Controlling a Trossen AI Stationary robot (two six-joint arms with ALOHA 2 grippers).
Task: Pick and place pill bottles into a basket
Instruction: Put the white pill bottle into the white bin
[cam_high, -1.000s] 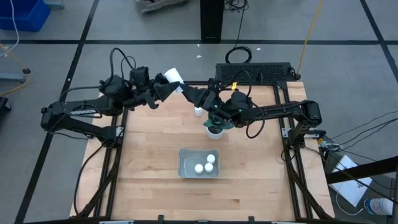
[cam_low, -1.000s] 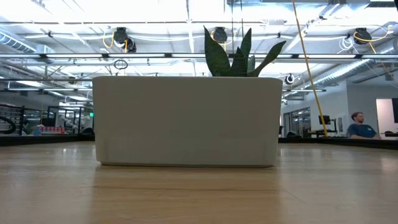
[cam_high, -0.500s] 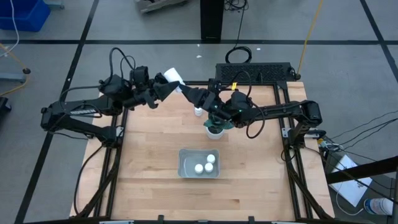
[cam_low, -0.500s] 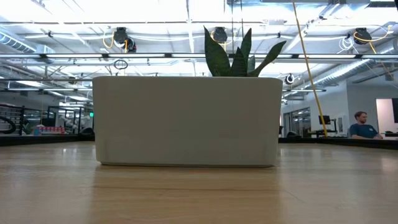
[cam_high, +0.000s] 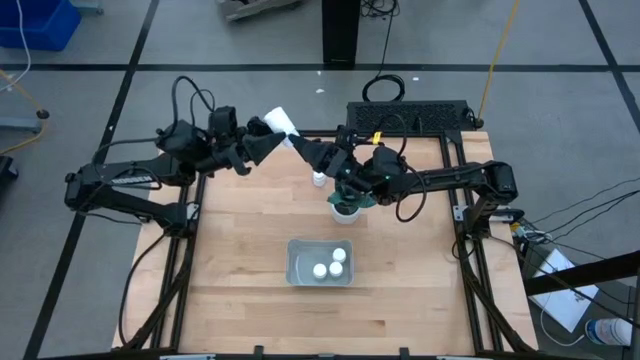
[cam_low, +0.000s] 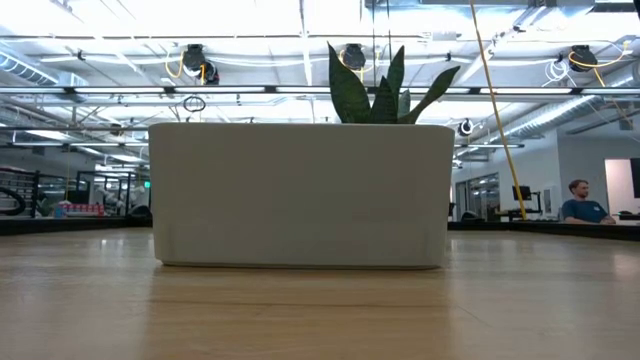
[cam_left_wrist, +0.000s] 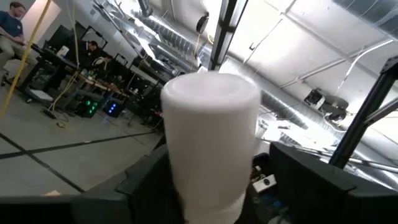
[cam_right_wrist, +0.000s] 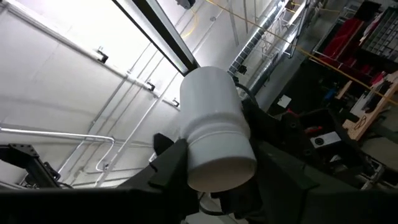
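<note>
A white pill bottle (cam_high: 280, 121) is held in the air above the table's far middle, between my two grippers. My left gripper (cam_high: 268, 141) comes at it from the table's left and my right gripper (cam_high: 298, 147) from the right; both slant upward, the right one shut on it and the left one opening to let it go. Another bottle (cam_high: 319, 180) stands on the table beside the potted plant (cam_high: 346, 205). The grey-blue basket (cam_high: 296, 262) rests on the table in the near middle, with three bottles (cam_high: 329, 262) showing in it. Its wall (cam_low: 300, 195) fills the low view. My left gripper is opening its two fingers around the bottle's lower part (cam_left_wrist: 186, 186), slanting up from the table's left. The bottle sticks out beyond the fingers, lifted clear of the table. My right gripper has its two fingers (cam_right_wrist: 169, 171) on either side of the bottle's near end (cam_right_wrist: 221, 163), slanting up from the table's right. The rest of the bottle points away from the fingers, tilted and clear of the table.
The potted plant stands just under my right arm; its leaves (cam_low: 380, 85) rise behind the basket in the low view. A black tray (cam_high: 405, 112) lies at the table's far edge. A person (cam_low: 578, 200) sits far off in the room.
</note>
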